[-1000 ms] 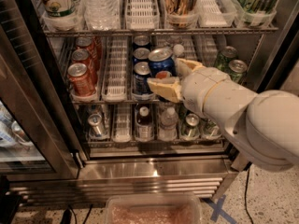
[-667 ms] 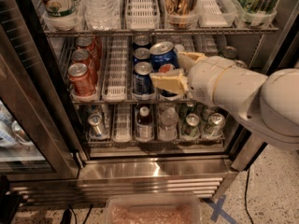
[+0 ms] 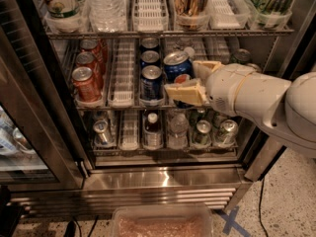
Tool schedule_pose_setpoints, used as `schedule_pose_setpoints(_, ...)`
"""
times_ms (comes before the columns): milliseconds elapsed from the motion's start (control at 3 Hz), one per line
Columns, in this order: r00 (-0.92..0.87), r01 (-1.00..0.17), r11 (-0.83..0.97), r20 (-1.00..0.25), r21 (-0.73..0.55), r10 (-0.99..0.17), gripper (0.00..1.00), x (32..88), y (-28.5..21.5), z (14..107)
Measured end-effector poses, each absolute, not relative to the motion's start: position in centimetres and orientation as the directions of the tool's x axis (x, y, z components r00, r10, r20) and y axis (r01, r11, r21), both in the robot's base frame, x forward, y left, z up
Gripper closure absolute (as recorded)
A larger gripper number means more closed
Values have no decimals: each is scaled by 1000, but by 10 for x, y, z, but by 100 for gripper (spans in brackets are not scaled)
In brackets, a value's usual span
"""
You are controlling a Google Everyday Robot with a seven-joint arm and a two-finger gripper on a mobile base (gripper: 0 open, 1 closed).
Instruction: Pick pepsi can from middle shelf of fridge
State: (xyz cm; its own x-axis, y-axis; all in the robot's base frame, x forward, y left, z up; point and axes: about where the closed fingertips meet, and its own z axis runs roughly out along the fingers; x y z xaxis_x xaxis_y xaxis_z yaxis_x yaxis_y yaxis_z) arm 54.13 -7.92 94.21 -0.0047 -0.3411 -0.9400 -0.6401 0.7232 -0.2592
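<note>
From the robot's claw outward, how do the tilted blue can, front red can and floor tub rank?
1. pepsi can, tilted in the gripper at the middle shelf.
2. front red can, far left.
3. pinkish tub, floor below.

Gripper [image 3: 181,77] jaws at middle shelf [image 3: 121,92] partly hide pepsi can [image 3: 176,64].
</note>
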Motion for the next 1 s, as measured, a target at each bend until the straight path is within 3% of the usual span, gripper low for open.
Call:
schedule_pose_setpoints(667, -78, -823, 539, -904, -180, -420, 100, 506, -49, 907)
schedule_pose_setpoints(1000, -78, -853, 497, -901, -162, -427, 100, 493, -41, 904)
